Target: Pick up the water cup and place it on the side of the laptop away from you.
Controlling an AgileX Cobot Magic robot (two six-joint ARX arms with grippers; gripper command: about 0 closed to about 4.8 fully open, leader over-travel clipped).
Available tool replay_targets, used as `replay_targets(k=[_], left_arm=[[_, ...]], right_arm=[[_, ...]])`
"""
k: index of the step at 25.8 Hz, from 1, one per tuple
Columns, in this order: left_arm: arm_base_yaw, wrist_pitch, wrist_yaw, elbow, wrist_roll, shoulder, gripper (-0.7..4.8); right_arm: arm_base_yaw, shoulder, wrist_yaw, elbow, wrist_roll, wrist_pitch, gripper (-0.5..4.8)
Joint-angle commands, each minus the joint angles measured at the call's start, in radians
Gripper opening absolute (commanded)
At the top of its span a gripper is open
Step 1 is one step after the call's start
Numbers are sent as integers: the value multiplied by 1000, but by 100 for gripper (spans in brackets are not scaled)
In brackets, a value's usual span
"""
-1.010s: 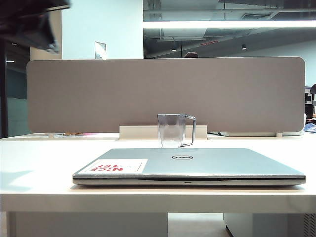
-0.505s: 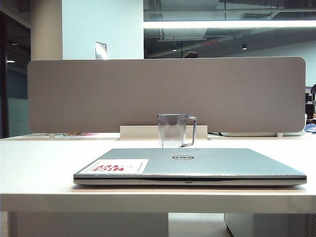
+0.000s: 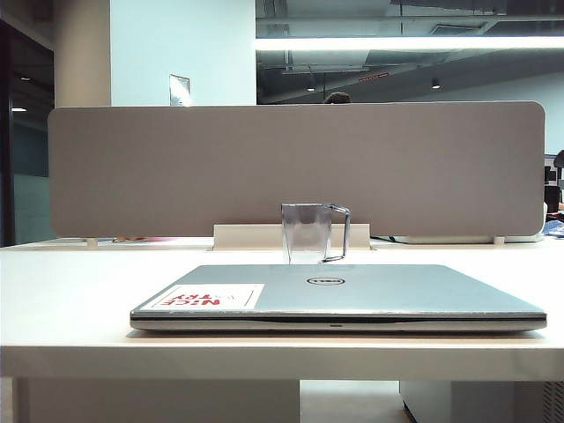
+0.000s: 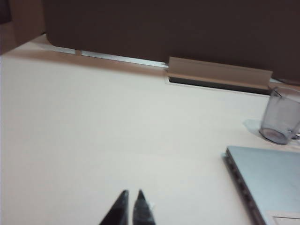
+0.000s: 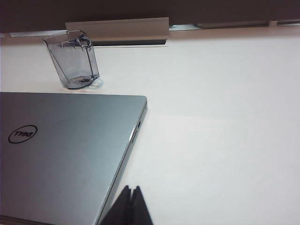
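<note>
Matte table (image 3: pixel 70 291) bears faceted clear cup (image 3: pixel 307 233), flat laptop (image 3: pixel 370 291).

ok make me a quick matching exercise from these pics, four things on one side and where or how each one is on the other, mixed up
Things:
1. water cup
2. laptop
3. left gripper
4. right gripper

Places or states:
A. lid closed, flat on the table
B. fingers shut, off to the right of the laptop
C. upright behind the laptop, near the grey divider
D. fingers nearly together, over bare table left of the laptop

Pairs: 1-C, 2-A, 3-D, 4-B
</note>
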Motion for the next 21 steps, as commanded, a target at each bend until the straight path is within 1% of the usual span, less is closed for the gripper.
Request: replay_targets(k=[1,2,4,6,21], left_arm=[[48,6,13,-23,4,-46,16],[78,5,44,-37,4,-81,16],[103,-8,77,-46,4,-121,16],[115,-29,79,-46,4,-153,16],[115,-61,83,-46,8,-149,22]], right_arm=[[0,-2,-1,-6,-3,11,-8],[0,-2,0,-6,-3,11,-8],[0,-2,-1,-6,-3,11,-8],[0,-2,-1,-6,-3,11,-8],[0,-2,-1,-6,-3,11,-8]])
